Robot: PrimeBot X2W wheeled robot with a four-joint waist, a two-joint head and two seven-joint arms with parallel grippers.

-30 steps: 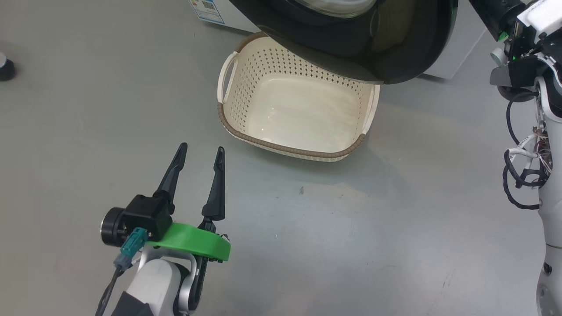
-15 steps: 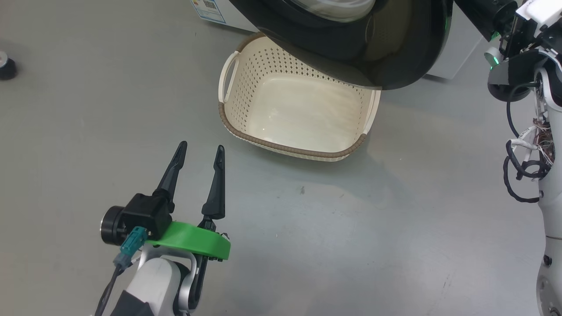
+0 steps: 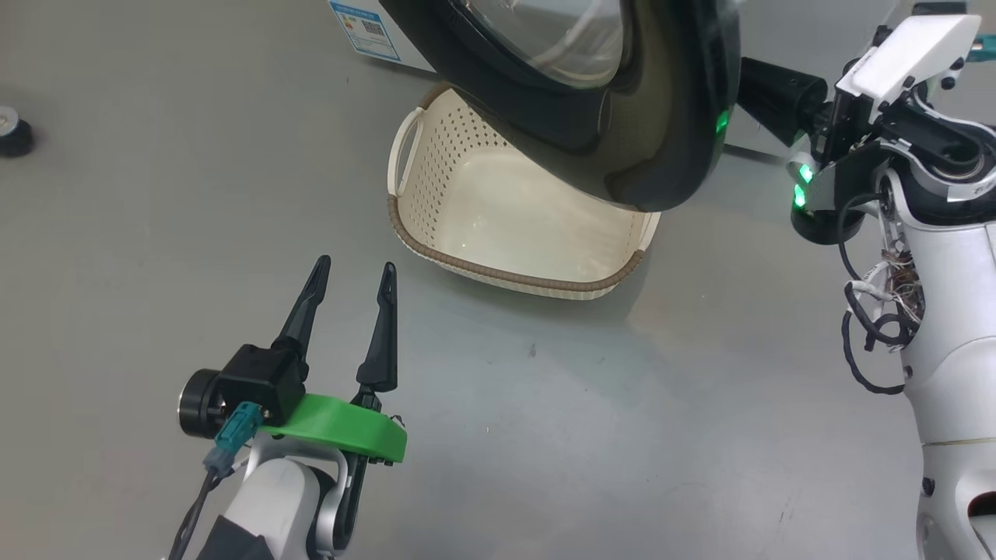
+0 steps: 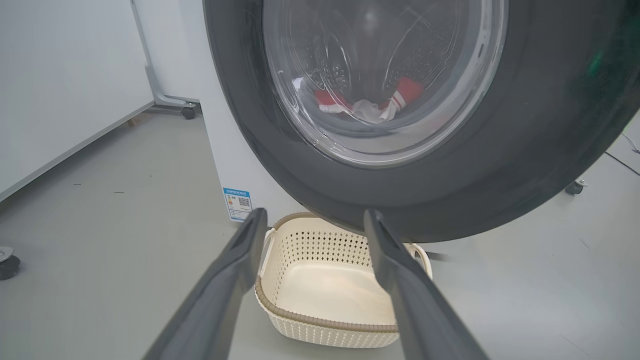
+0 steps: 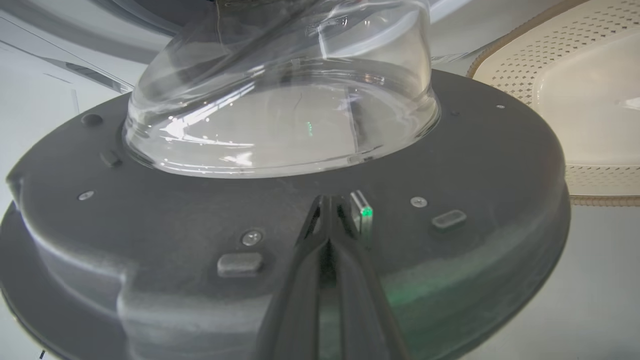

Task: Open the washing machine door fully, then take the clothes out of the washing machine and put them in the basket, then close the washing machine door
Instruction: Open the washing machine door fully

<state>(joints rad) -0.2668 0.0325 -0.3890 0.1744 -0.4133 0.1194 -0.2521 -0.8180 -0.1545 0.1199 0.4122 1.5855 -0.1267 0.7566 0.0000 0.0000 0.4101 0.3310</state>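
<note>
The washing machine door point(image 3: 669, 117), black-rimmed with a clear glass bowl point(image 5: 280, 100), hangs partly swung out above the basket point(image 3: 420, 225). My right gripper point(image 5: 328, 200) is shut, and its tips press on the door's inner face beside the latch point(image 5: 362, 212). In the head view my right arm point(image 3: 856, 101) reaches in behind the door's right edge. My left gripper point(image 3: 352, 272) stands open and empty over the floor, left of the cream basket point(image 4: 325, 320). Through the door glass, the red and white clothes point(image 4: 370, 102) lie in the drum of the washing machine point(image 4: 235, 165).
A blue label point(image 3: 362, 27) marks the machine's lower left corner. A black caster point(image 3: 12, 132) stands on the grey floor at far left. A white wall panel point(image 4: 60, 90) runs along the left in the left wrist view.
The door has swung further out and to the left over the basket. My right arm has followed it leftward into the picture. The left gripper has stayed put.
</note>
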